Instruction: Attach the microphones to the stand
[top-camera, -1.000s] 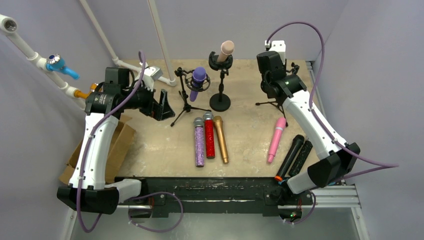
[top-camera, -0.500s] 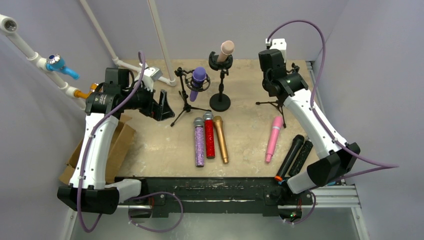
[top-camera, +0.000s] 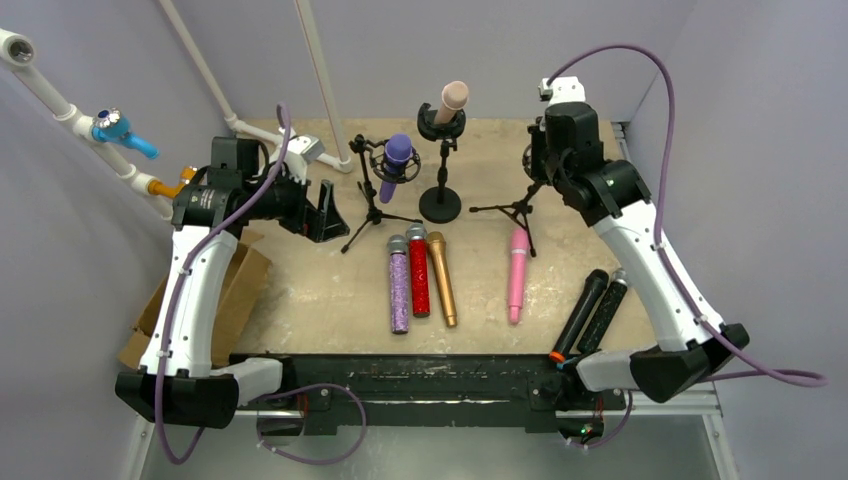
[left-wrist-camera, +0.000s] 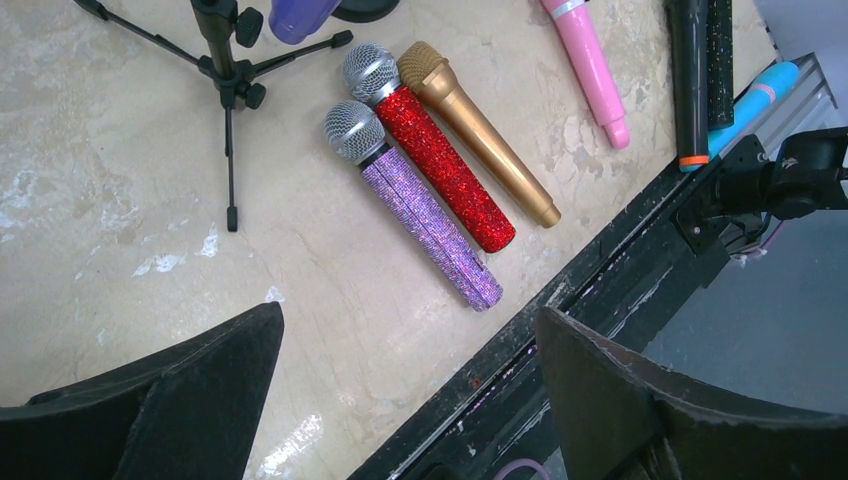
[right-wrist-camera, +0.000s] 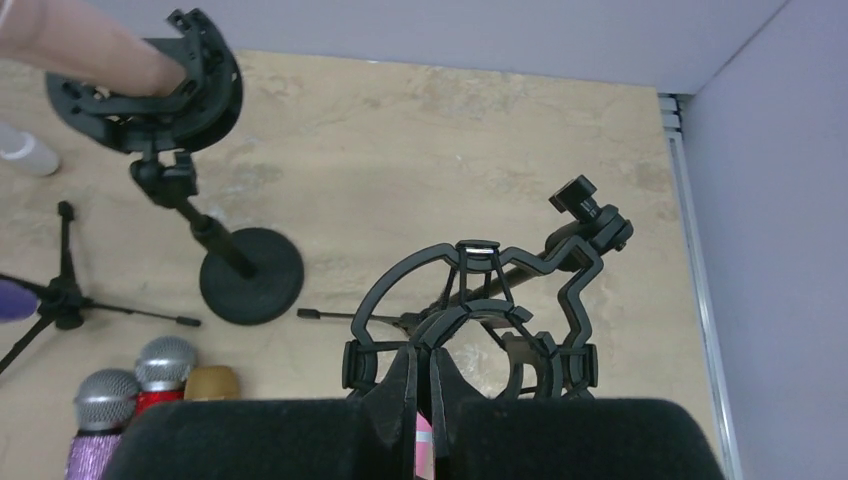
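Mounted: purple microphone (top-camera: 397, 155), peach microphone (top-camera: 452, 98).
Unmounted: pink microphone (top-camera: 517, 275) and others, before the round-base stand (top-camera: 440, 205).
Right end effector (right-wrist-camera: 421, 360): clamped on empty stand (right-wrist-camera: 470, 270).
Left end effector (left-wrist-camera: 408, 330): wide, empty.

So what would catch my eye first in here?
A glittery purple mic, a red mic and a gold mic lie side by side mid-table. At the back, a plain purple mic and a peach mic are already mounted. Back right, the right gripper is shut on an empty mount.
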